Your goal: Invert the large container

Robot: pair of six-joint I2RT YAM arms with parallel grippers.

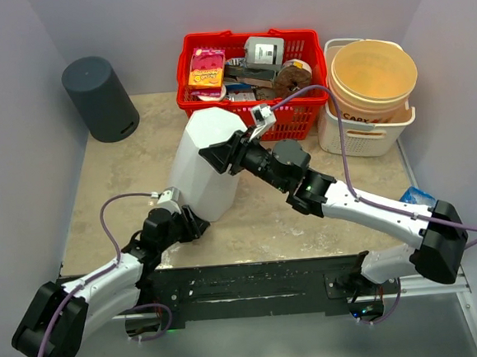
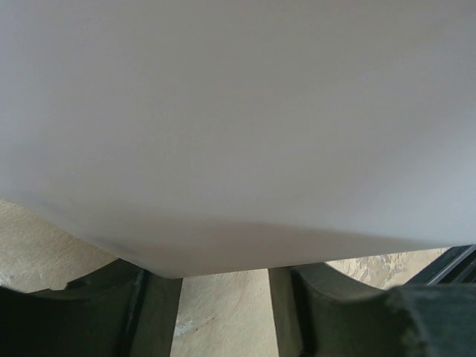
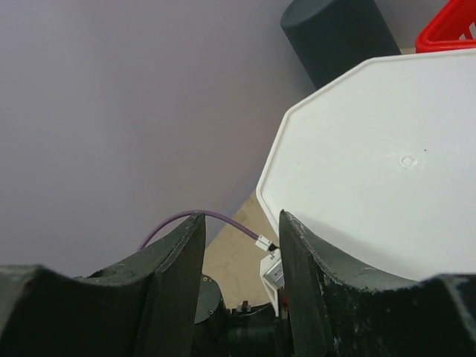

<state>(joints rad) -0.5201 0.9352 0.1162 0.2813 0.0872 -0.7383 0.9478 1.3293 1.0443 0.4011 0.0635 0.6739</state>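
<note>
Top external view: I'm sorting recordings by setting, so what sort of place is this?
Probably a robot test bench: plain grey walls around a tabletop, a red basket of assorted items.

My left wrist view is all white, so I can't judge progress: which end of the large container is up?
Observer: In the top view, the large container has its closed octagonal end up.
Operator: Where's the right gripper?
Observer: The right gripper is at that end's near edge. Its jaws are apart, with nothing between them.
Operator: Anything close behind the container?
Observer: A red basket full of items sits just behind it.
</note>
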